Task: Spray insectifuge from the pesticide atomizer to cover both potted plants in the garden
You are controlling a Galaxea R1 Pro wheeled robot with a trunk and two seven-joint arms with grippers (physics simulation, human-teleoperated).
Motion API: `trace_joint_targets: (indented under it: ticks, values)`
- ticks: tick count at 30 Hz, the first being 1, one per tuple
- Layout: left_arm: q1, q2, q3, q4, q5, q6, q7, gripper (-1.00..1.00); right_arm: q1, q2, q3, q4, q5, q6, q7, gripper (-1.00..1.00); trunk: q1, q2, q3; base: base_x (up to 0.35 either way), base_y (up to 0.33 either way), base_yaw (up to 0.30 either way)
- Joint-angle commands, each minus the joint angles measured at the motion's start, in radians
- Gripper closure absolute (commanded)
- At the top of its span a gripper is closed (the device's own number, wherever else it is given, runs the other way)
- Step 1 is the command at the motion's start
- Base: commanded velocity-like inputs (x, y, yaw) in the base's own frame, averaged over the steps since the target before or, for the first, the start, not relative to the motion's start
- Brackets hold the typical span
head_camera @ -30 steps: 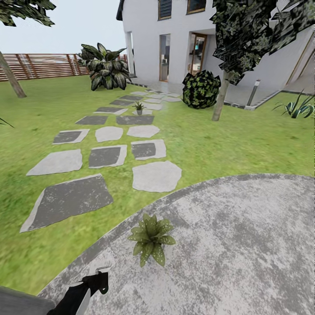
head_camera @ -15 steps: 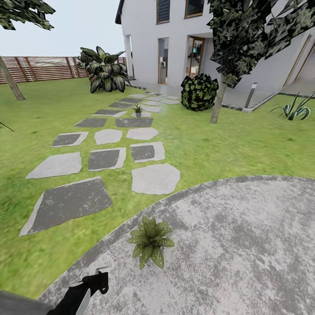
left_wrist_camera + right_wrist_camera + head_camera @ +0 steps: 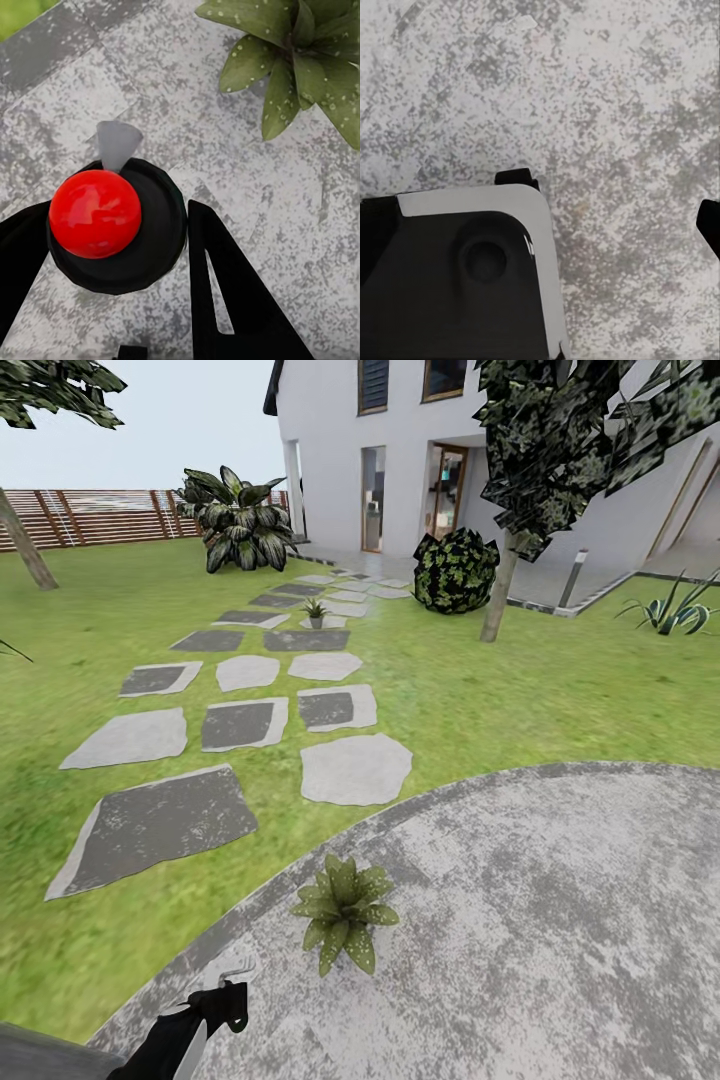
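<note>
The pesticide atomizer (image 3: 97,214) sits between my left gripper's (image 3: 112,232) black fingers, seen from above as a red cap on a dark round body with a whitish spout. In the head view, that left gripper (image 3: 226,1002) is low at the left over the patio, with the atomizer's whitish head (image 3: 233,971) above it. One potted plant (image 3: 343,908) stands on the patio's edge just right of and beyond it, and its spotted leaves (image 3: 292,67) are close ahead. The other potted plant (image 3: 316,610) stands far off on the stepping stones. Both right fingers show over the paving.
Grey stepping stones (image 3: 240,720) run across the lawn toward a white house (image 3: 400,450). A round shrub (image 3: 456,570), a tree trunk (image 3: 500,595) and a lamp post (image 3: 573,578) stand to the right. A big leafy plant (image 3: 236,520) and slat fence (image 3: 90,515) lie far left.
The whole head view shifted slightly a second ago, so the camera moved. The plants, my left gripper and the atomizer hold their places.
</note>
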Motion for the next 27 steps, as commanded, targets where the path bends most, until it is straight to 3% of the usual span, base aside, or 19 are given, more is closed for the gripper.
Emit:
trace_joint_targets:
  ticks: [1,8,27]
  values:
    - [0.001,-0.002,0.008,-0.002,-0.010,0.005,-0.009,1.00,-0.001,0.007,-0.009,0.000,0.004,-0.002,0.007,-1.00,0.000,-0.001,-0.001,0.000,0.000,0.000]
    - [0.014,-0.002,0.008,-0.003,-0.010,-0.028,-0.009,1.00,-0.001,0.021,-0.010,0.000,0.004,-0.002,0.007,-1.00,0.000,-0.001,-0.001,0.000,0.000,0.000]
    - [0.018,-0.001,0.013,-0.003,-0.010,-0.034,-0.008,1.00,-0.001,0.022,-0.011,0.000,0.003,-0.002,0.007,-1.00,0.000,-0.001,-0.001,0.000,0.000,0.000]
